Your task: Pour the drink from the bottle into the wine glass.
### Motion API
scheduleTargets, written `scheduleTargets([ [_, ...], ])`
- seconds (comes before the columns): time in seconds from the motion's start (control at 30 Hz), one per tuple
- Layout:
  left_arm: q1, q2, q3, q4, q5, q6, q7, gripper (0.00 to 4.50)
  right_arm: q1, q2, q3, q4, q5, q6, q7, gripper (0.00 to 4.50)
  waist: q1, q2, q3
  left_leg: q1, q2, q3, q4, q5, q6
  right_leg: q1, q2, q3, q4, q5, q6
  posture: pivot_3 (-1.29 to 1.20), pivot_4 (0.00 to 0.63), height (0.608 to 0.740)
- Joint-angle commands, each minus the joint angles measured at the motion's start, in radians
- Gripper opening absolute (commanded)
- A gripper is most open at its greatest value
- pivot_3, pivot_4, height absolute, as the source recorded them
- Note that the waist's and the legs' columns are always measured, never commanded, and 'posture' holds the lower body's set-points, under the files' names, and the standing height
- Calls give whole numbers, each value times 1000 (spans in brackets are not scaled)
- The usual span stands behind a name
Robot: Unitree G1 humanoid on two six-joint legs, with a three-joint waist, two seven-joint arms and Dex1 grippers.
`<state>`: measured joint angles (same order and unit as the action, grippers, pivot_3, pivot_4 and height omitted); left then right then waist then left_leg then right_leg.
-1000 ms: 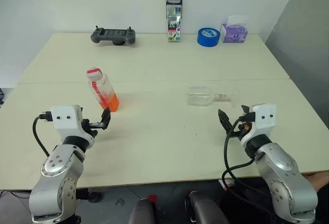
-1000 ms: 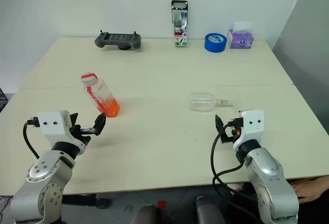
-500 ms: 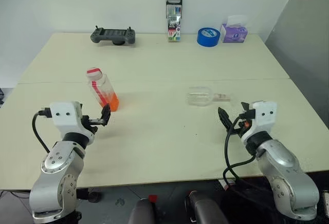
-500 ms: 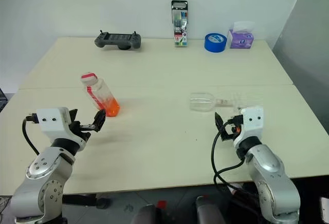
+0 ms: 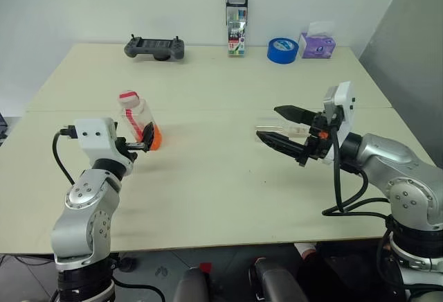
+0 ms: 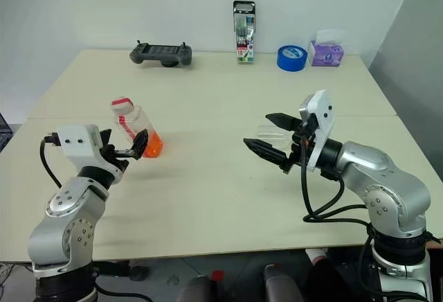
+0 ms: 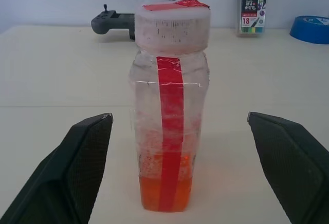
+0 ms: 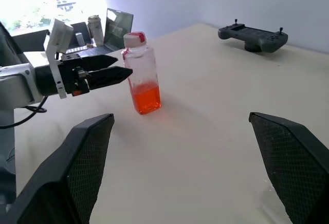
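I'm seeing both claws gaping wide, holding nothing. Left gripper (image 5: 147, 138) is facing the upright bottle (image 5: 138, 119); right gripper (image 5: 285, 130) is hovering near the glass (image 5: 271, 125), lying on the table (image 5: 208, 177).

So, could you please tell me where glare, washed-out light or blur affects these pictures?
Right wrist view: the far corner is blown out white, paling the laptop. Left wrist view: the small clear plastic bottle with orange drink is sharp; the gripper fingers are soft-edged. Left eye view: even light, but the clear stemmed wine glass nearly vanishes against the table.
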<state>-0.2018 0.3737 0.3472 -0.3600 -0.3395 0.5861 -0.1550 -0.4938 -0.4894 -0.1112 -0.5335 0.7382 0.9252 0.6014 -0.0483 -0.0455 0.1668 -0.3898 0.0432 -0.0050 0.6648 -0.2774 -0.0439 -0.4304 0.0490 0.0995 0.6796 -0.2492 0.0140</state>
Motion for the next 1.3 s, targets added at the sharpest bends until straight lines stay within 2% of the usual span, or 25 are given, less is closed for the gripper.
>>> scheduleTargets([
  [0.03,-55,28,-19,43,18,-51,-29,4492,-26,8,-2,-23,47,4,-16,4500,2,0,0,0,0,0,0,0,0,0,0,0,0,0,0,0,150,740],
  [0.57,-223,74,-60,369,67,-226,-140,4492,-3,12,34,-49,31,-35,-98,4500,12,0,0,-1,1,-2,0,0,0,0,0,-2,0,0,0,0,150,740],
  [1.0,-256,84,-52,423,65,-267,-152,4492,46,21,42,-61,37,-73,-120,4500,14,0,0,-1,1,-3,1,0,0,0,0,-3,0,0,0,0,150,740],
  [1.1,-258,82,-46,426,52,-260,-157,3874,33,28,42,-61,49,-62,-136,4500,14,0,0,-1,1,-4,1,0,0,0,0,-3,0,0,0,0,150,740],
  [1.3,-248,89,-44,420,54,-254,-157,1929,11,29,41,-59,61,-46,-153,4500,15,0,0,-1,1,-4,1,0,0,0,0,-3,0,0,0,0,150,740],
])
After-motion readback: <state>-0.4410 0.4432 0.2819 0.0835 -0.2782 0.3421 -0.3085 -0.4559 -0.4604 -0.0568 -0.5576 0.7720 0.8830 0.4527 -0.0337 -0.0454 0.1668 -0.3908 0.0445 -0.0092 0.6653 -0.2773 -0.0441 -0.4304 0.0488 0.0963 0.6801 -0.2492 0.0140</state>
